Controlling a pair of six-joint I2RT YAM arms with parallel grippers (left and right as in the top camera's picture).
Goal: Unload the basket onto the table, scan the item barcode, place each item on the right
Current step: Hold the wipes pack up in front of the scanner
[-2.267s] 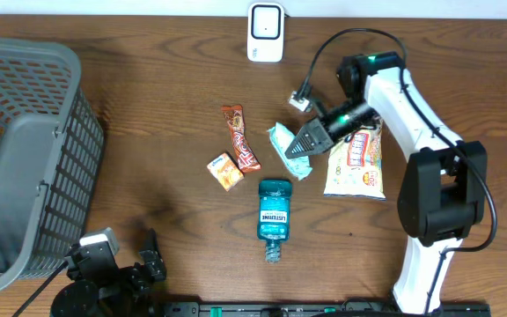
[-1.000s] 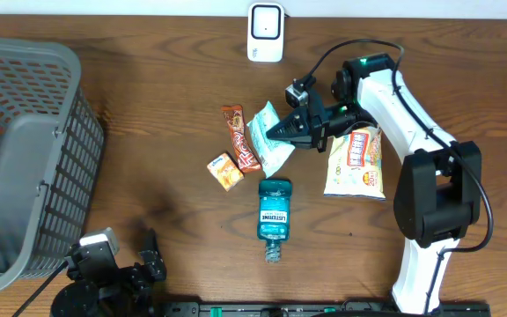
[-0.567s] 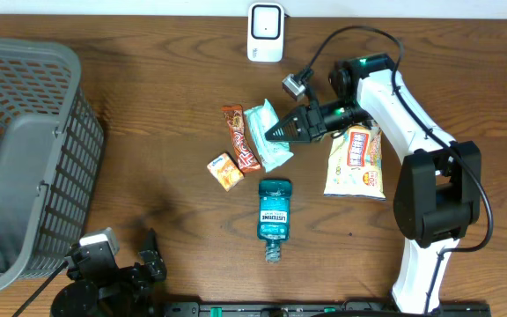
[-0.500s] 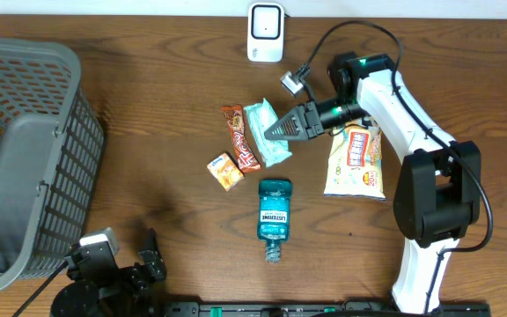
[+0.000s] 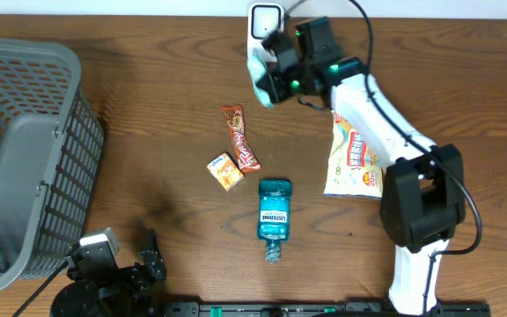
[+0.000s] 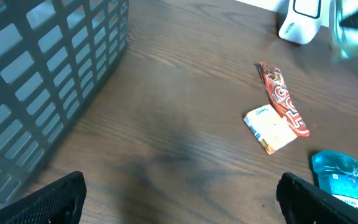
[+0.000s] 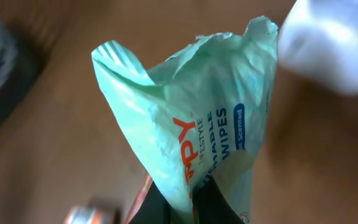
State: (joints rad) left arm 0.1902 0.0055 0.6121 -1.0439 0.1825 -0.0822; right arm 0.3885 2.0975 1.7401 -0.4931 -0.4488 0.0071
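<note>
Since before, the wipes pack (image 5: 257, 74) has gone from the middle up to 12 o'clock, just beside the scanner (image 5: 265, 19). The right gripper (image 5: 269, 85) pinches it, closed tight. Scanning itself seems not yet done.

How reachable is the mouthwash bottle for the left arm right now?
Probably yes: the left gripper is open and empty, with only bare table between it and the mouthwash bottle.

- Surface (image 5: 148, 106): dark brown wood, visible grain, smooth with a dull sheen.
- Basket (image 5: 82, 150), nine o'clock: grey plastic lattice, matt.
- Wipes pack (image 7: 204, 124): pale green plastic film, crinkled, faintly glossy.
- Scanner (image 5: 265, 22), twelve o'clock: white plastic, smooth.
- Bottle (image 5: 274, 211): clear teal plastic.
- Bar wrapper (image 5: 240, 139): glossy film.
</note>
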